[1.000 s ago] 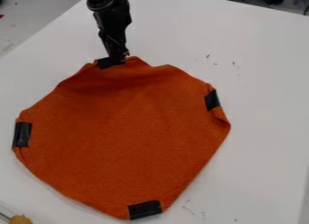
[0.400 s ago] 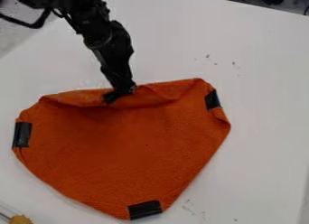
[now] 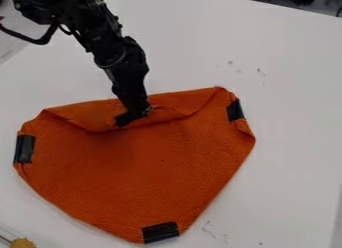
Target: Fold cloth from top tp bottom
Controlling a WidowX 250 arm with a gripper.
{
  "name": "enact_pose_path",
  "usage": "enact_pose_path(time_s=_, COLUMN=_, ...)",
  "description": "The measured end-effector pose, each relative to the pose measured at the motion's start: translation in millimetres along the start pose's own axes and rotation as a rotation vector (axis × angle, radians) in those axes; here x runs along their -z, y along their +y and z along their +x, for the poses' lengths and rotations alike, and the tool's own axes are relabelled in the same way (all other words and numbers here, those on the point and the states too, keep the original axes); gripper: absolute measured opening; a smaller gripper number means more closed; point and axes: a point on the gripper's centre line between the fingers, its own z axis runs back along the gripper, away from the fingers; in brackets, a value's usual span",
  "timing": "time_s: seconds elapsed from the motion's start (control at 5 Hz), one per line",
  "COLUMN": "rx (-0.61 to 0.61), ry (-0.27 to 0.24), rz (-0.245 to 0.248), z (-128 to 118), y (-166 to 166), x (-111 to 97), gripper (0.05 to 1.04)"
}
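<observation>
A white counter (image 3: 287, 142) with a few dark smudges spreads beneath everything. The orange cloth (image 3: 140, 172) lies across its middle and left part, its top edge turned over toward the bottom in a shallow flap (image 3: 87, 117). The gripper (image 3: 141, 111) is clamped on the flap's edge, beside a black patch (image 3: 123, 119). More black patches mark the cloth's left edge (image 3: 24, 149), right edge (image 3: 235, 111) and bottom edge (image 3: 160, 232). The black arm (image 3: 100, 34) slants in from the upper left. A yellowish-brown lump (image 3: 23, 243) sits at the view's bottom left corner.
</observation>
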Motion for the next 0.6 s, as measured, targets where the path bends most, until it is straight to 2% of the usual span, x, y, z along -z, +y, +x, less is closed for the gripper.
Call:
enact_pose_path(time_s=0.2, rx=-0.033, ry=0.013, rz=-0.034, z=-8.2, y=-9.7, x=3.9, gripper=0.228)
enact_pose_path(time_s=0.4, rx=-0.075, ry=0.055, rz=-0.068, z=-9.4, y=-30.5, x=-2.4, gripper=0.478)
enact_pose_path(time_s=0.6, rx=-0.131, ry=0.110, rz=-0.049, z=-7.4, y=-49.1, x=-17.3, gripper=0.778)
